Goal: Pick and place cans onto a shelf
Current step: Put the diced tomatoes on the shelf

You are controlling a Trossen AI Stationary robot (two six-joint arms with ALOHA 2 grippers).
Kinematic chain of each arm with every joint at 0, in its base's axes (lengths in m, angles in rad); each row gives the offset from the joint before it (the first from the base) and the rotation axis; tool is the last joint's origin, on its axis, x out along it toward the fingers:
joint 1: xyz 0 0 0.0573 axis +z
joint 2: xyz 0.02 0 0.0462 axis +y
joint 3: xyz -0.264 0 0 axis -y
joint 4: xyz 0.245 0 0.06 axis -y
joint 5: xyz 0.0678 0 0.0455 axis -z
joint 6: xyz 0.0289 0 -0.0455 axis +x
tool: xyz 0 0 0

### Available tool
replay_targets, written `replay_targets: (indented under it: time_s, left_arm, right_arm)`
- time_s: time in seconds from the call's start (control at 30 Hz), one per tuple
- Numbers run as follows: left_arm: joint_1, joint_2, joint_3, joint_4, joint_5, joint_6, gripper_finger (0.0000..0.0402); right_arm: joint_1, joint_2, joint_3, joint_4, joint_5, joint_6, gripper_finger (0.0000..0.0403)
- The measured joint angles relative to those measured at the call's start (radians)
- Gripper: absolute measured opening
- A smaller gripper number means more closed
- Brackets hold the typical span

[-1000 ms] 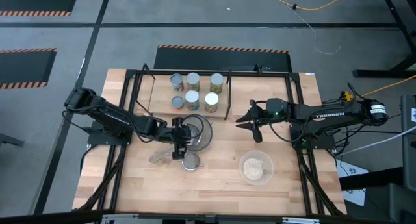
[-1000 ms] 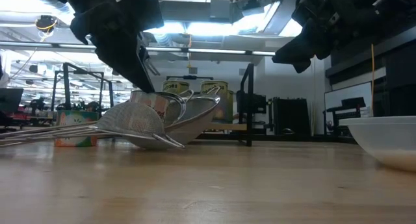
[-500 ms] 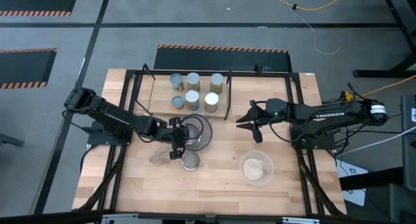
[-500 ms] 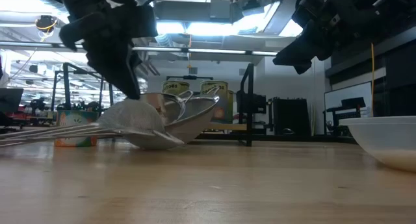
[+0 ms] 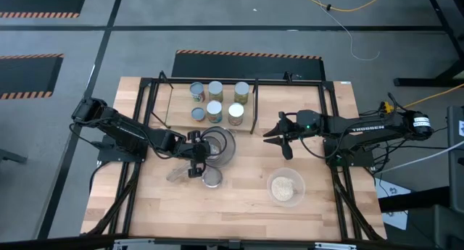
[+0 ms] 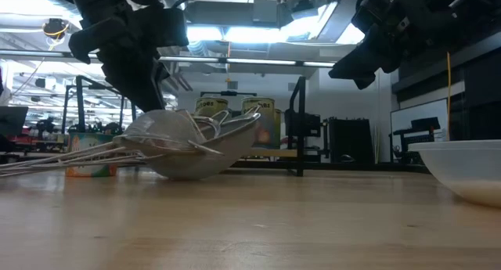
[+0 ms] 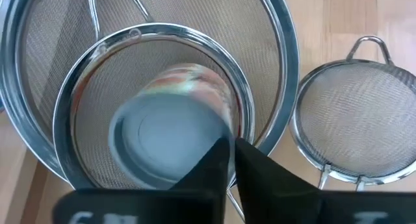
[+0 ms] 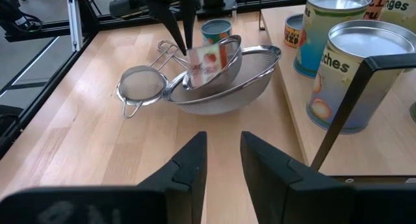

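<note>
Six cans (image 5: 215, 100) are seen standing on the shelf (image 5: 254, 109). One can (image 7: 174, 139) is left in the nested strainers (image 7: 273, 87), where the left gripper (image 7: 233, 160) is pressed nearly together on the can's rim. The right gripper (image 8: 222, 160) is held part-spread and empty.

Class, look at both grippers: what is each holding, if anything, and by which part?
The left gripper pinches a can by its rim, with the can lying inside the middle strainer. The right gripper holds nothing.
</note>
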Motion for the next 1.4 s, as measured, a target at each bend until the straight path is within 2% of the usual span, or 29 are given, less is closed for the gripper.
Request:
replay_targets:
  time_s: [0.1, 0.53, 0.67, 1.0, 1.2, 1.4]
  left_arm:
    - [0.0, 0.0, 0.0, 0.0, 0.0, 0.0, 0.0006]
    - [0.0, -0.03, -0.001, 0.006, 0.015, 0.041, 0.0003]
    - [0.0, -0.081, -0.001, 0.005, 0.033, 0.073, 0.0002]
    - [0.021, -0.3, -0.001, 0.007, 0.033, 0.211, 0.0002]
    - [0.095, -0.425, -0.001, 0.001, 0.032, 0.319, 0.0001]
    - [0.201, -0.475, 0.031, -0.073, 0.036, 0.442, 0.0]
  right_arm:
    - [0.0, 0.0, 0.0, 0.0, 0.0, 0.0, 0.0098]
    - [0.0, 0.0, 0.0, -0.003, 0.0, 0.0, 0.0098]
    - [0.0, 0.0, 0.0, -0.003, 0.0, -0.001, 0.0098]
    - [0.0, 0.0, 0.0, -0.011, 0.0, -0.001, 0.0098]
    - [0.0, 0.0, 0.0, -0.01, 0.0, -0.001, 0.0098]
    - [0.0, 0.0, 0.0, -0.01, 0.001, -0.001, 0.0098]
